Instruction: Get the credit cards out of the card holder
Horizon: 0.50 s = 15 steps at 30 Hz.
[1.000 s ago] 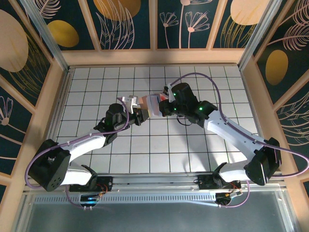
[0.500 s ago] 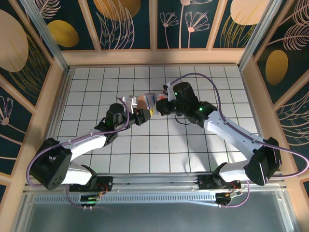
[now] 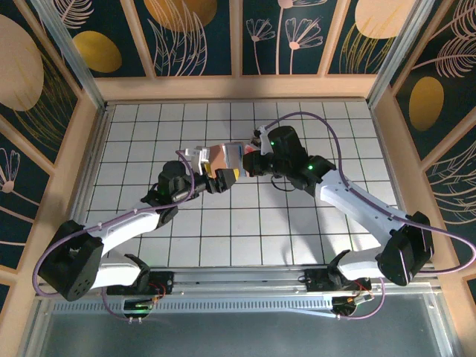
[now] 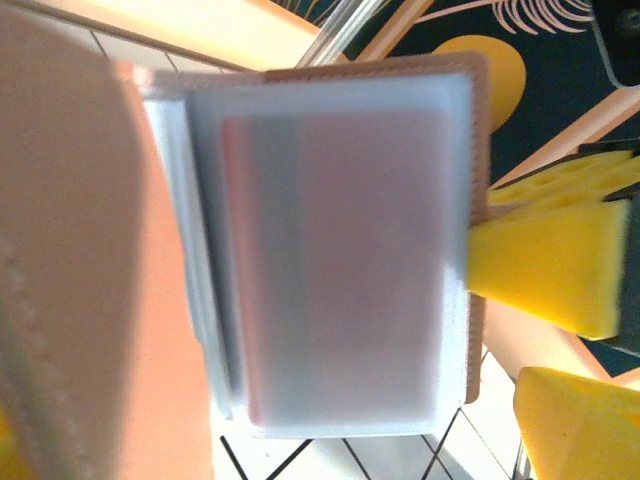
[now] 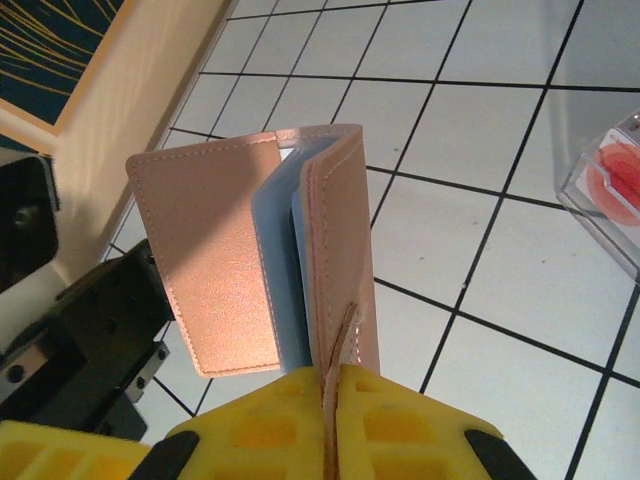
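The tan leather card holder hangs above the table's middle, its covers spread. My right gripper is shut on a cover's free outer edge, with the thin brown tab between its fingers. One cover swings out to the left over blue-grey lining. In the left wrist view, clear sleeves face the camera, and a blurred pink credit card lies inside the front one. A yellow right pad pinches the holder's edge. My left gripper stands open just below the holder, clamping nothing.
A clear plastic box with red contents sits on the white tiled table to the right of the holder. The left arm's black wrist is close beside the holder. Wooden walls ring the table.
My left gripper has opened wide and let go of the holder. The holder's cover has swung open towards the left arm. The right gripper keeps its grip.
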{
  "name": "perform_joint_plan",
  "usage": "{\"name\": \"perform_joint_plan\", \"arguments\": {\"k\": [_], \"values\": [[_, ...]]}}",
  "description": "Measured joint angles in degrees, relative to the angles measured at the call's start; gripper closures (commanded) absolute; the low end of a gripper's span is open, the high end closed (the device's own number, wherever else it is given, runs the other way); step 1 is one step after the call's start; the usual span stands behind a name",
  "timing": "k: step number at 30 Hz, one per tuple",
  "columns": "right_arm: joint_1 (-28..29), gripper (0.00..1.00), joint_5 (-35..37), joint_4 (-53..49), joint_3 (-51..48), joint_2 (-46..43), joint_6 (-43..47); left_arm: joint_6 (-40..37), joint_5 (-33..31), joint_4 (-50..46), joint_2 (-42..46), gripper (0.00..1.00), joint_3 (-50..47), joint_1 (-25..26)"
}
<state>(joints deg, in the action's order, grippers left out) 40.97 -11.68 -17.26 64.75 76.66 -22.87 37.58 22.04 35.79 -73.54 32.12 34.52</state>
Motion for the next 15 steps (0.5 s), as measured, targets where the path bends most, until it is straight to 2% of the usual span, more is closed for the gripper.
{"name": "perform_joint_plan", "arguments": {"k": [6, 15], "values": [[0.72, 1.00, 1.79, -2.73, 2.19, 1.27, 0.02, -0.13, 0.22, -0.02, -1.51, 0.10, 0.66, 0.00], [2.78, 1.00, 8.44, -9.22, 7.43, 4.66, 0.07, -0.26, 0.48, -0.02, -3.41, 0.07, 1.16, 0.00]]}}
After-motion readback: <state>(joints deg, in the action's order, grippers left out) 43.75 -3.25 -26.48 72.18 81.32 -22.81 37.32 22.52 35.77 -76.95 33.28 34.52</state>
